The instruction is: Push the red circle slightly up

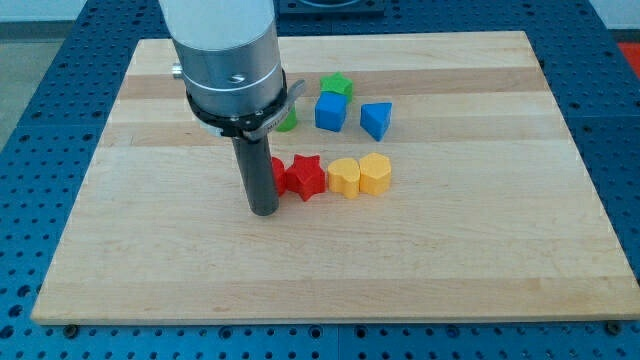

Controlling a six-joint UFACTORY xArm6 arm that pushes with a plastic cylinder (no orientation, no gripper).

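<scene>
My tip (263, 211), a bare rod end effector holding nothing, sits just near-left of the red circle (277, 168), mostly hidden beside the red star (303, 177); likely light, rigid, sliding easily on the worktop (150, 260), best pushed at its near edge.

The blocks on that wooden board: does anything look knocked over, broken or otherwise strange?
Nothing looks damaged or toppled. The one oddity: the red circle is almost hidden behind my tip, only a sliver showing beside the red star. A green block is likewise half hidden behind the arm.
</scene>
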